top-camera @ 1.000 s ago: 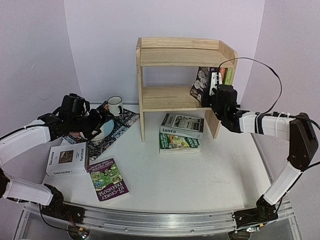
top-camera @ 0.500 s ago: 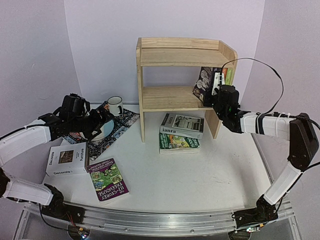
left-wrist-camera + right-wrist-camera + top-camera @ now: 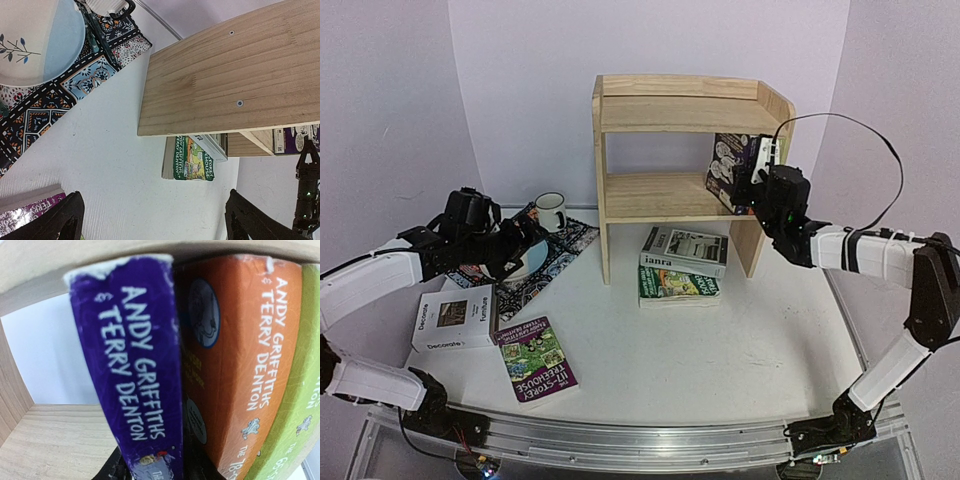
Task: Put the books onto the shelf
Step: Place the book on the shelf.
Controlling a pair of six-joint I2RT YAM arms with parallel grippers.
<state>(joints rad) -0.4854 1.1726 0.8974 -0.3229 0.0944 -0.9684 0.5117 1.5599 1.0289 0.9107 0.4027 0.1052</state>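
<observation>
On the lower board of the shelf (image 3: pixel 650 195), right end: purple book (image 3: pixel 135 375) stands near upright, long axis vertical, spine facing out, orange book (image 3: pixel 235 355) beside it. Right gripper (image 3: pixel 752 178) reaches in level, fingers straddling the spine; clamped or loosened, cannot tell. Left gripper (image 3: pixel 150 225) is spread wide near the placemat (image 3: pixel 565 250).

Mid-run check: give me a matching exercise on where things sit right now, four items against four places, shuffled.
Things:
1. ianra book
2. Decorate book
3. dark purple book
4. mug

Places:
A. upright on the lower tier of the shelf, next to the orange book
B. on the patterned placemat
C. lying on top of the green book
D. lying flat beside the purple Treehouse book

Pairs: 1-C, 2-D, 3-A, 4-B
</observation>
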